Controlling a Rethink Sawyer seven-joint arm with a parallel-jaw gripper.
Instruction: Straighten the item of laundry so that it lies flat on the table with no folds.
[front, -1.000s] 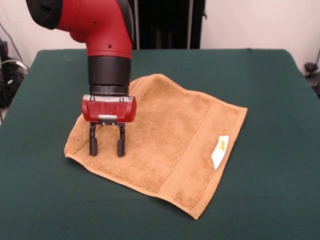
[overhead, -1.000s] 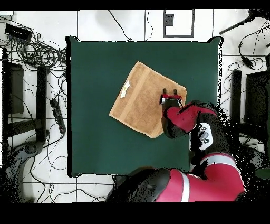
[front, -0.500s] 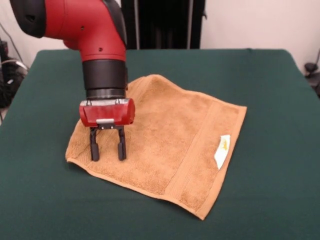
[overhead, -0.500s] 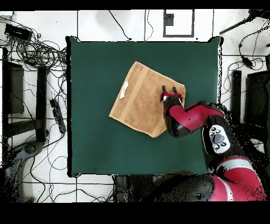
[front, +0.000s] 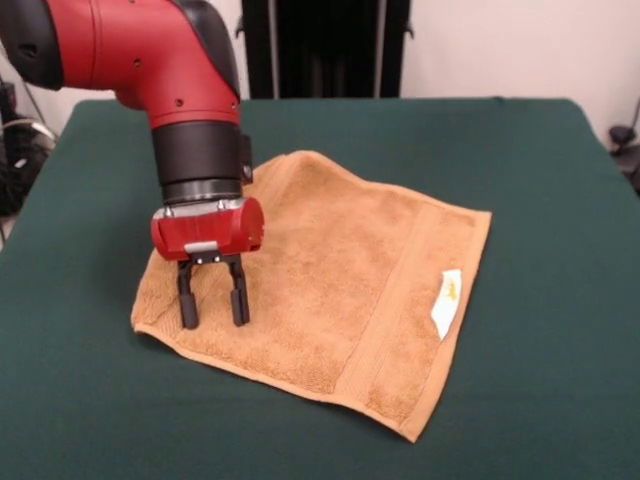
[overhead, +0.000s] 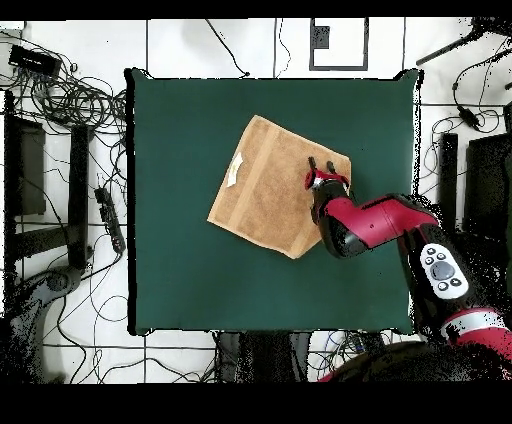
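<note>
While tool (front: 212, 308) stands over towel (front: 340, 280) near one corner, fingers parted, gripping nothing: towel spread on green worktop (front: 540, 180), bulk and label (front: 446, 302) lying opposite from tool.

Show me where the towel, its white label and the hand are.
towel (front: 340, 270), front view, middle of the cloth
white label (front: 446, 303), front view, label's centre
hand (front: 212, 300), front view, between its open fingertips

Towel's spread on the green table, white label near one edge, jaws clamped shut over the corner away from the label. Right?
Not quite: the gripper has its jaws open, with towel showing between them in the front view. The rest holds: the towel lies spread on the green table, with the white label near the edge away from the gripper.
</note>
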